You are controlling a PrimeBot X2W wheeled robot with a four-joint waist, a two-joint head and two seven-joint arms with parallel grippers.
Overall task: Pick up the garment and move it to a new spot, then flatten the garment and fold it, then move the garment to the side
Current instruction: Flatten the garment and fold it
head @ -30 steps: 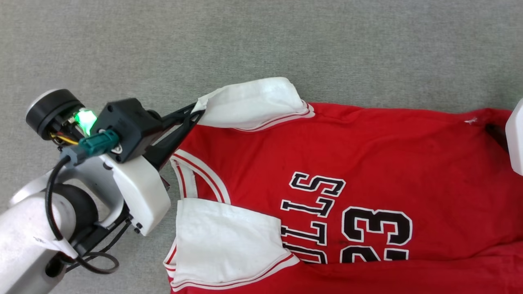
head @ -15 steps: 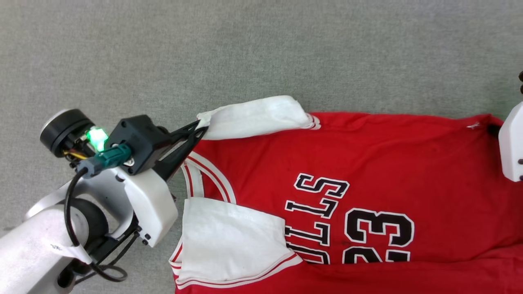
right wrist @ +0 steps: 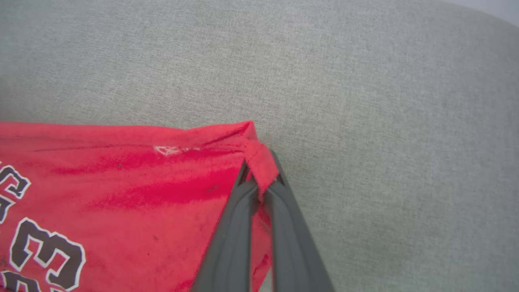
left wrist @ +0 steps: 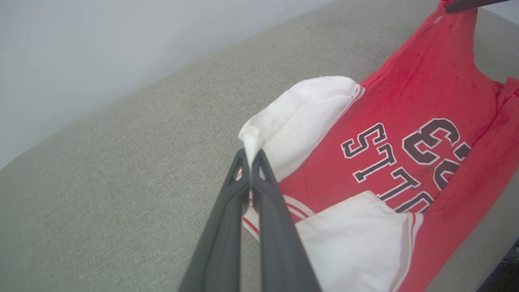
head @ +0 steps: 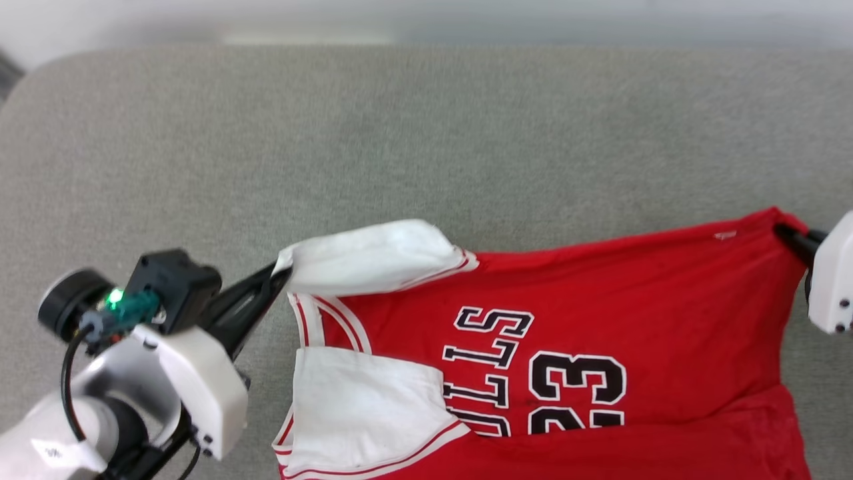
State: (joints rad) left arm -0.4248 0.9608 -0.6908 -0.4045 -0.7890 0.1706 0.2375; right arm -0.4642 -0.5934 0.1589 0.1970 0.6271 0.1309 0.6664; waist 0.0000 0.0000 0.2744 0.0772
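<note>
Left pincer (left wrist: 251,157): fingers pressed together with no gap, a pinch of white cloth caught at the tips. It is the end of the jersey's far sleeve (left wrist: 300,117). In the head view this pincer (head: 274,275) comes in from the lower left, its tips tucked under the sleeve's edge. The wrist housing (head: 200,387) is pale and a green light (head: 116,297) is lit beside it. The forearm is cut off at the corner.

Right pincer (right wrist: 260,172): closed on a red hem corner, which wraps over the tips and hides them. In the head view the dark finger ends (head: 790,237) and part of a pale housing (head: 830,280) sit at the right edge, the rest cut off.

Jersey (head: 600,293): red, front up on the grey fabric-covered counter (head: 400,133). The striped collar (head: 313,320) is toward the left pincer and the hem toward the right.
- The far edge is drawn nearly straight between the two pincers. Cannot tell whether that edge is clear of the counter.
- The near sleeve (head: 360,407) lies folded over the chest and covers the start of the lettering (head: 490,333), so the word cannot be read whole.
- The lower part of the number 23 (head: 576,380) is tucked under a fold of red cloth (head: 666,447).
- The jersey's near side is cut off by the head view's bottom edge.
- A small white mark (right wrist: 168,150) by the held hem corner is too small to read.

The counter's far corner is rounded. Beyond it is a pale wall (left wrist: 81,48), blurred.
</note>
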